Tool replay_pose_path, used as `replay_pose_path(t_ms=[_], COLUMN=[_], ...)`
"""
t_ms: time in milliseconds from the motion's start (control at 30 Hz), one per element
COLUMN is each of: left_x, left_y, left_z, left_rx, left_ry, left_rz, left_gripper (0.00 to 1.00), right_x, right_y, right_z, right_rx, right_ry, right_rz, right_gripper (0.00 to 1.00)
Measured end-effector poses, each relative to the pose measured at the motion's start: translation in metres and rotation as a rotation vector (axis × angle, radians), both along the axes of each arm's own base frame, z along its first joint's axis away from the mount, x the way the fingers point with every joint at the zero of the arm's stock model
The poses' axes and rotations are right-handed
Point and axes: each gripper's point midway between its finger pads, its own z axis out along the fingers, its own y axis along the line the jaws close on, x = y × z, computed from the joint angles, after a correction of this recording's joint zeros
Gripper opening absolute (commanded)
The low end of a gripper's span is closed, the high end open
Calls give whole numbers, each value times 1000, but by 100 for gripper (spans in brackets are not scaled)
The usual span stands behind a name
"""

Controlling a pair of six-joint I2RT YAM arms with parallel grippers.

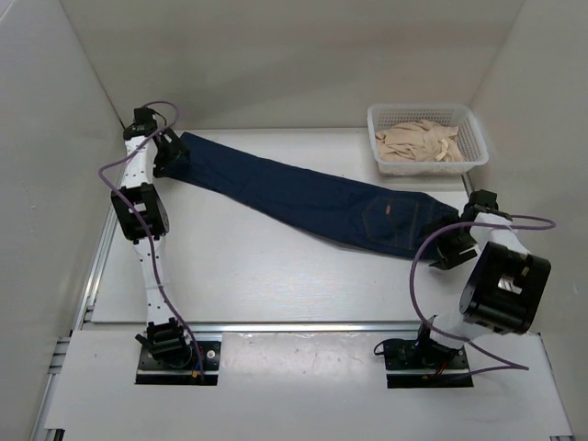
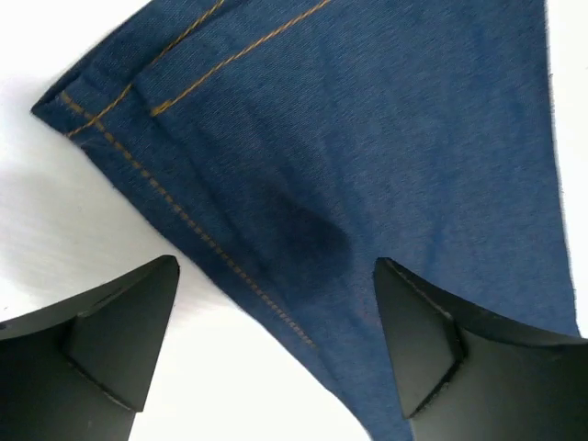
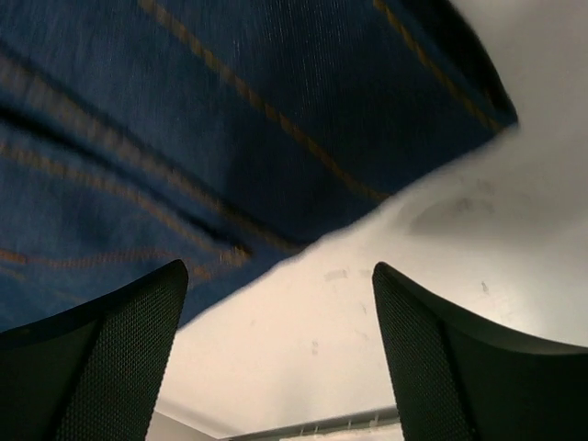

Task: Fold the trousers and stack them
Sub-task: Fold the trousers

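- The left gripper (image 1: 171, 152) is wide open and holds nothing. It hangs over the leg end of the trousers (image 1: 312, 197), at the far left of the table (image 1: 257, 276). One finger is on each side of the hem (image 2: 110, 138), but they do not pinch it.
- The right gripper (image 1: 452, 243) is wide open too, and it holds nothing. It sits at the waist end, on the right. In its own view, part blue cloth and part bare table lie under its fingers.
- The trousers lie flat in one long slanted strip across the table. A small tan patch (image 1: 387, 210) shows near the waist.
- A white basket (image 1: 478, 147) with pale cloth (image 1: 418, 142) in it stands at the far right, near the waist end but not touching it.
- The step looks like getting ready to fold the strip end to end. No end is grabbed yet.
- Next, each gripper likely needs to go down and pinch its end. The left one should catch every layer at the hem, so one end can be laid neatly over the other.
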Motion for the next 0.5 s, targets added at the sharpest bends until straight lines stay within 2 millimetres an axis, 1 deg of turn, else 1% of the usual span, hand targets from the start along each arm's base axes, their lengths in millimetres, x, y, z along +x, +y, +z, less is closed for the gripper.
replay_pose_path(t_ms=[67, 133, 167, 200, 233, 267, 300, 333, 433, 500], left_x=[5, 7, 9, 11, 13, 13, 14, 14, 14, 14], left_y=[-4, -6, -7, -8, -9, -10, -11, -12, -13, -12], left_z=[0, -6, -11, -14, -17, -20, -21, -21, -21, -19], left_rx=[-3, -13, -19, -25, -32, -39, -46, -54, -62, -66], left_ry=[-9, -8, -4, -6, -9, -6, -6, -9, -9, -11], left_rz=[-2, -1, 0, 4, 3, 6, 5, 3, 5, 11], left_gripper=[83, 68, 44, 31, 19, 10, 10, 10, 10, 10], right_x=[9, 15, 17, 21, 25, 30, 34, 39, 59, 73], right_y=[-2, -5, -3, -5, -7, -9, -10, -10, -18, -25], right_z=[-15, -30, -32, -32, -33, -34, -36, -36, -26, -13], right_rx=[14, 18, 37, 33, 26, 18, 11, 13, -30, -69], right_ry=[20, 41, 52, 43, 36, 31, 32, 32, 3, -27], right_rz=[-2, -8, -16, -23, -26, -27, -22, -23, -13, -9], right_gripper=[81, 72, 67, 53, 41, 27, 15, 0, 0, 0])
